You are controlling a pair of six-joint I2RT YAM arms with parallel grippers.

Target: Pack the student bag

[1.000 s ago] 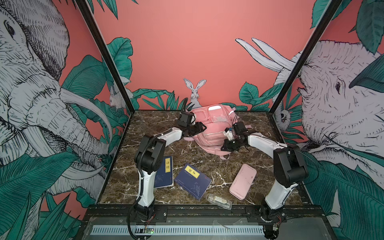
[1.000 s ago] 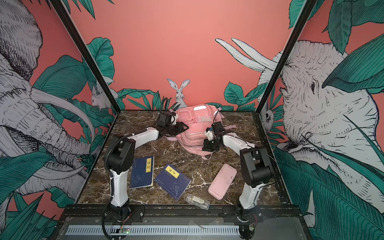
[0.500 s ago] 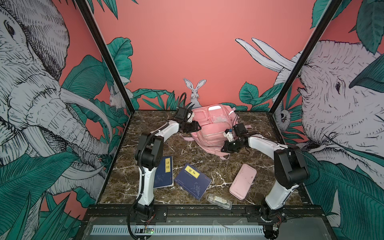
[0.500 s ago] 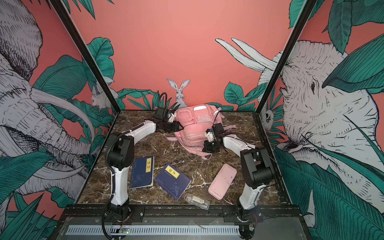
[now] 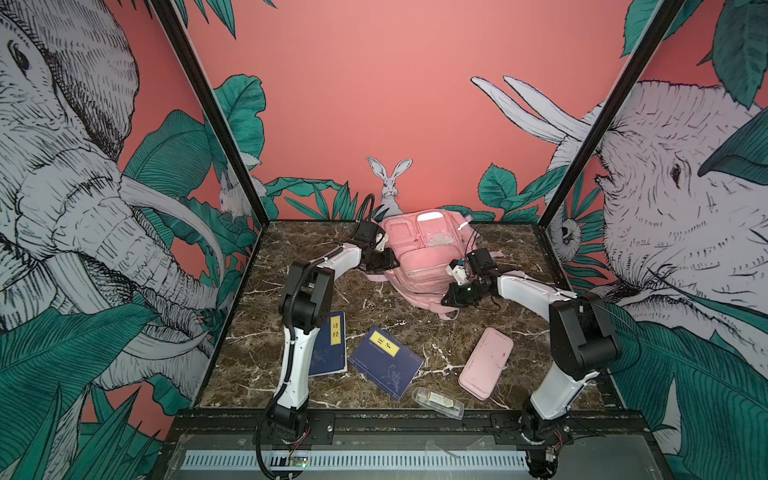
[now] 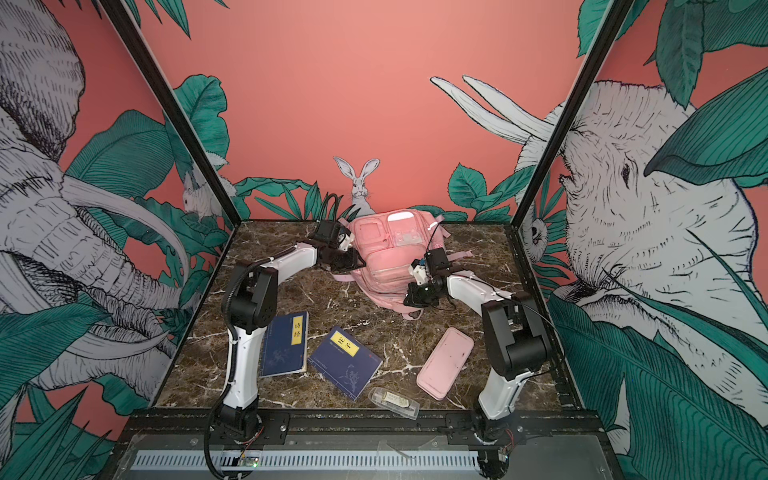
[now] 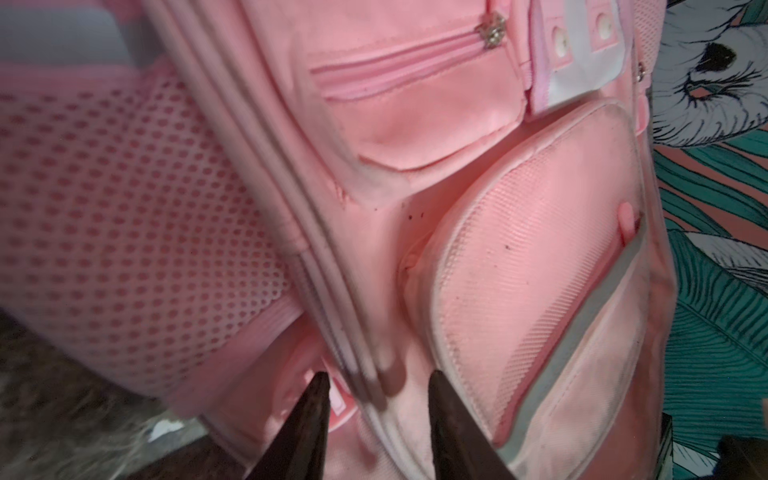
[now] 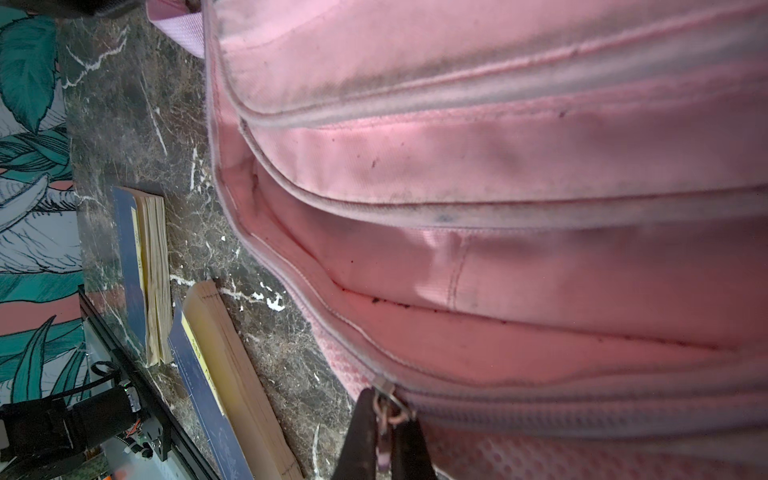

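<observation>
Student bag point(image 5: 419, 257) point(image 6: 386, 257) sits at the back middle of the worktop point(image 5: 436, 345), close to the rear wall, front face turned up. We see soft pink fabric, several zipped front pockets, pale grubby piping, small white reflective strips, a mesh side panel and loose straps on the marble.

Left tool point(image 7: 376, 415) is at the bag's left side, jaws part-way apart and straddling a piped zip ridge. We see no pinch.

Right tool point(image 8: 385, 432) is at the bag's lower right corner, jaws closed on a zip pull point(image 8: 388, 403).

The worktop is dark brown marble with white veins. Near the front lie two navy books point(image 5: 330, 345) point(image 5: 386, 361) with yellow labels, a flat pink pencil case point(image 5: 486, 363) and a clear box point(image 5: 437, 402).

The walls are coral with elephants, green leaves and a rabbit point(image 5: 390, 183).
</observation>
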